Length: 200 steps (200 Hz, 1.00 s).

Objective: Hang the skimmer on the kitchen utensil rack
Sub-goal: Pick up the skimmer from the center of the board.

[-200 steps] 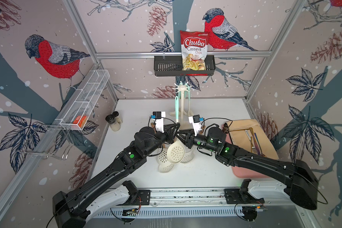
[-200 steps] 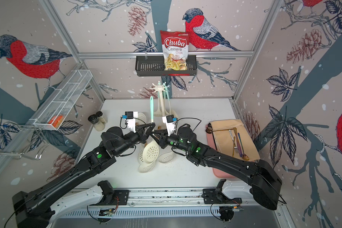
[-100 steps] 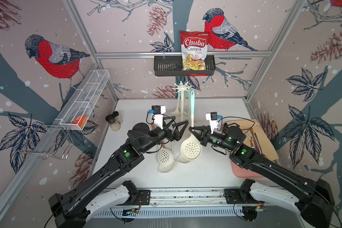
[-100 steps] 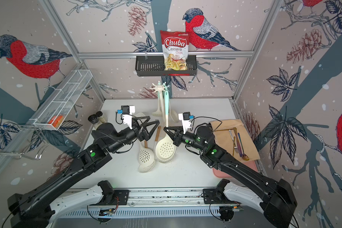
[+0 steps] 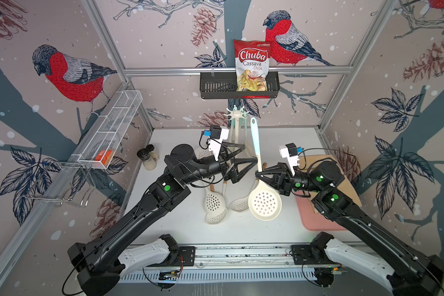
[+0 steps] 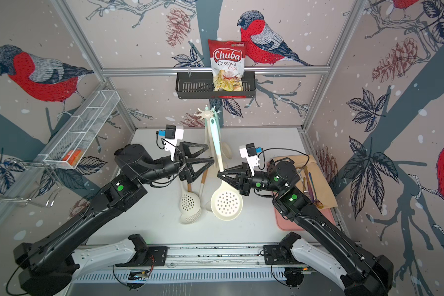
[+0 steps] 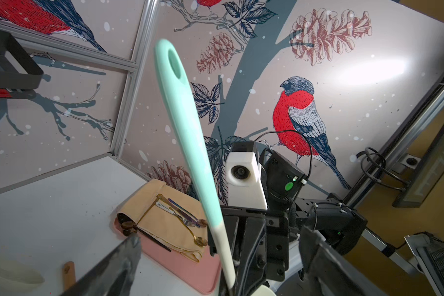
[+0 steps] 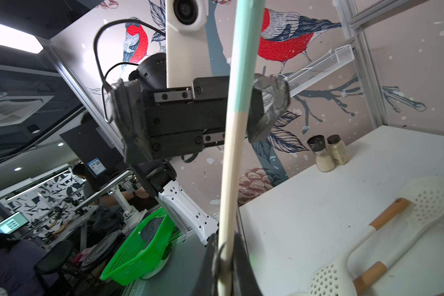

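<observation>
The skimmer (image 5: pixel 255 143) (image 6: pixel 217 146) has a mint handle, a cream neck and a round perforated bowl (image 5: pixel 264 203). It stands nearly upright above the table. My right gripper (image 5: pixel 259 174) (image 6: pixel 219 174) (image 8: pixel 224 258) is shut on its cream neck, just above the bowl. My left gripper (image 5: pixel 250 153) (image 6: pixel 210 153) (image 7: pixel 221 234) is open just left of the handle and holds nothing. The handle's hanging hole (image 7: pixel 176 64) shows in the left wrist view. The cream-white kitchen utensil rack (image 5: pixel 237 115) (image 6: pixel 207 114) stands at the back centre, just behind the handle's top.
Two wooden-handled skimmers (image 5: pixel 214 202) (image 8: pixel 420 202) lie on the table below my left gripper. A pink tray (image 5: pixel 315 220) with a tan cloth and cutlery is at the right. Spice jars (image 5: pixel 148 159) stand at the left. A black basket (image 5: pixel 215 87) and a wire shelf (image 5: pixel 110 128) hang on the walls.
My left gripper has opened, let go of the skimmer and risen. My right gripper has closed on the neck and carried the skimmer right and more upright.
</observation>
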{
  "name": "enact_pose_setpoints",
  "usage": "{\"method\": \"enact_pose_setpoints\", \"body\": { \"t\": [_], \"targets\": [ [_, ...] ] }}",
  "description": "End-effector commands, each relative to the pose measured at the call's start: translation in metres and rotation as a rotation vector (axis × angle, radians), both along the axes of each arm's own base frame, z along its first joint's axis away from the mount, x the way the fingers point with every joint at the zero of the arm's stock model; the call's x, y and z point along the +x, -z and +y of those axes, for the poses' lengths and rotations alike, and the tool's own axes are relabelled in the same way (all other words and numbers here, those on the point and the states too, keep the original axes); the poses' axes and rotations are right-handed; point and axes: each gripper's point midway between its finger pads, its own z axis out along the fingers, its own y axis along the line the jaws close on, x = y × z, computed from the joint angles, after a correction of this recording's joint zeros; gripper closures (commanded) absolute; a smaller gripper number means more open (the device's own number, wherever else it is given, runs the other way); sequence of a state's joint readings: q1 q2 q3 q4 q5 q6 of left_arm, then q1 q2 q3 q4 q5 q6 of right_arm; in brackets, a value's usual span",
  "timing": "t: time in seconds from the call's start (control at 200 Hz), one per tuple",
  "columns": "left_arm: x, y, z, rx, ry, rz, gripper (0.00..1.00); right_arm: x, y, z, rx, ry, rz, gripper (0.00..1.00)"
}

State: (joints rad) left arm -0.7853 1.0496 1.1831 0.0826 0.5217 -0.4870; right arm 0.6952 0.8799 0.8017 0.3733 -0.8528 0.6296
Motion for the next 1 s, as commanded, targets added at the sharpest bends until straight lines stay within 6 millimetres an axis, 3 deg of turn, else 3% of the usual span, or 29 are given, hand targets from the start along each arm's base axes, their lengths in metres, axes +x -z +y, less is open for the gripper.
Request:
{"method": "enact_pose_setpoints", "body": {
  "t": [0.0,0.29,0.39,0.58,0.71,0.82,0.845,0.896,0.996],
  "targets": [
    [-0.011,-0.017,-0.001,-0.050,0.062,-0.041,0.02,-0.016,-0.013,-0.001,0.024,-0.073,-0.058,1.00],
    [-0.010,-0.033,-0.006,-0.082,0.088,-0.061,0.03,-0.027,-0.007,0.008,0.002,-0.113,-0.075,1.00],
    [-0.004,-0.044,-0.008,-0.097,0.072,-0.077,0.19,-0.028,-0.001,0.013,-0.028,-0.109,-0.082,1.00],
    [0.002,-0.057,-0.005,-0.114,0.037,-0.097,0.60,-0.017,0.007,0.011,-0.058,-0.030,-0.091,1.00],
    [0.004,-0.055,0.001,-0.103,0.003,-0.093,0.99,-0.010,0.014,0.009,-0.087,0.025,-0.097,1.00],
    [0.016,-0.047,0.008,-0.061,-0.091,-0.068,1.00,0.004,0.021,0.007,-0.123,0.116,-0.107,1.00],
    [0.022,-0.044,0.010,-0.044,-0.126,-0.054,1.00,0.007,0.020,0.006,-0.127,0.140,-0.117,0.91],
    [0.031,-0.039,0.014,-0.014,-0.181,-0.031,1.00,0.017,0.017,0.003,-0.139,0.219,-0.139,0.59],
    [0.042,-0.031,0.020,0.006,-0.260,0.018,1.00,0.042,-0.002,-0.008,-0.165,0.425,-0.199,0.36]
  ]
}}
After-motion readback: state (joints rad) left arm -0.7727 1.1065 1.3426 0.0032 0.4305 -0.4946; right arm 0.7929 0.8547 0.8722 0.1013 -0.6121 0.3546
